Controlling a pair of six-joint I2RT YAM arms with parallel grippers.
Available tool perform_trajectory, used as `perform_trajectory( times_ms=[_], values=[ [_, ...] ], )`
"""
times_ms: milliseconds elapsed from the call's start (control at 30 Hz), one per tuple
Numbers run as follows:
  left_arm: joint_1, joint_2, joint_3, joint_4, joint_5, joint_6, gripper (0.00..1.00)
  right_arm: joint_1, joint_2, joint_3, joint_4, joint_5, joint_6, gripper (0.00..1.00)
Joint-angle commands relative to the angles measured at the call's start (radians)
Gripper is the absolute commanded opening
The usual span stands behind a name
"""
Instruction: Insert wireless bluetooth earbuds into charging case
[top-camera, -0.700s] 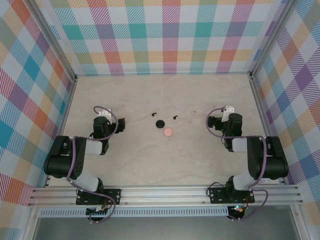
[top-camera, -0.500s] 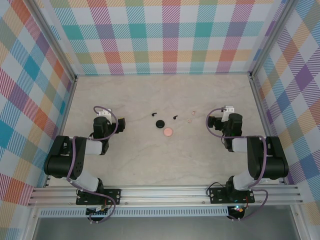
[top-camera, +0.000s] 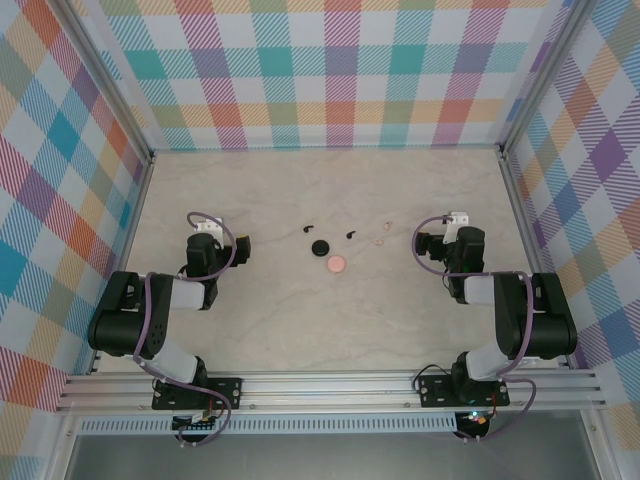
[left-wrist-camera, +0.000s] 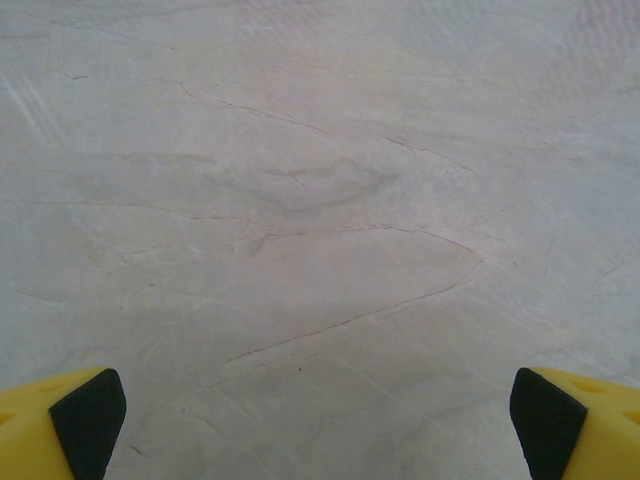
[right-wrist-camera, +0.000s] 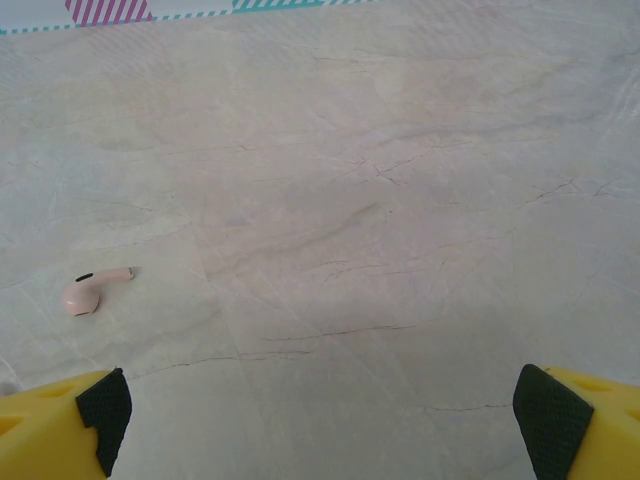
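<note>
My left jaws and right jaws stand wide apart, gripping nothing. The earbuds lie scattered mid-worktop, just far of the black case and pink case. I judge them light, hard and slick, so I'd pinch gently across the bulb.

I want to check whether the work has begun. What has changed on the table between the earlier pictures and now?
Nothing has visibly changed. The left gripper and the right gripper stay open and empty, and the black case, the pink case and the four earbuds lie where they were.
</note>
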Motion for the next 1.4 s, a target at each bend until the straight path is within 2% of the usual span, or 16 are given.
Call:
perform_trajectory(
  times_ms=[0, 200, 333, 400, 500, 667, 800, 967, 1133, 1233, 1367],
  values=[
    [0.012, 0.001, 0.016, 0.015, -0.001, -0.004, 1.00, -0.002, -0.010, 0.017, 0.019, -0.024, -0.010, 1.00],
    [0.012, -0.108, 0.007, -0.058, -0.101, -0.048, 1.00, 0.000, -0.118, 0.062, -0.174, 0.016, 0.017, 1.00],
    [0.012, -0.261, 0.084, -0.372, -0.130, -0.135, 1.00, 0.001, -0.214, 0.171, -0.516, 0.030, 0.127, 1.00],
    [0.012, -0.326, 0.135, -0.533, -0.096, -0.177, 1.00, 0.004, -0.247, 0.207, -0.632, 0.020, 0.161, 1.00],
    [0.010, -0.393, 0.186, -0.682, -0.031, -0.258, 1.00, 0.007, -0.273, 0.268, -0.786, -0.003, 0.203, 1.00],
    [-0.001, -0.437, 0.227, -0.818, 0.110, -0.403, 1.00, 0.031, -0.274, 0.343, -0.943, -0.054, 0.286, 1.00],
    [-0.043, -0.418, 0.249, -0.862, 0.224, -0.477, 1.00, 0.062, -0.253, 0.389, -0.994, -0.164, 0.329, 1.00],
    [-0.125, -0.342, 0.310, -0.914, 0.274, -0.556, 1.00, 0.128, -0.168, 0.465, -1.044, -0.302, 0.299, 1.00],
    [-0.207, -0.214, 0.368, -0.894, 0.319, -0.618, 1.00, 0.236, -0.037, 0.588, -1.102, -0.334, 0.265, 0.99],
    [-0.254, -0.147, 0.394, -0.873, 0.315, -0.658, 0.97, 0.287, 0.055, 0.679, -1.129, -0.358, 0.262, 0.92],
    [-0.300, -0.059, 0.414, -0.797, 0.361, -0.717, 0.86, 0.346, 0.191, 0.826, -1.190, -0.396, 0.239, 0.76]
  ],
)
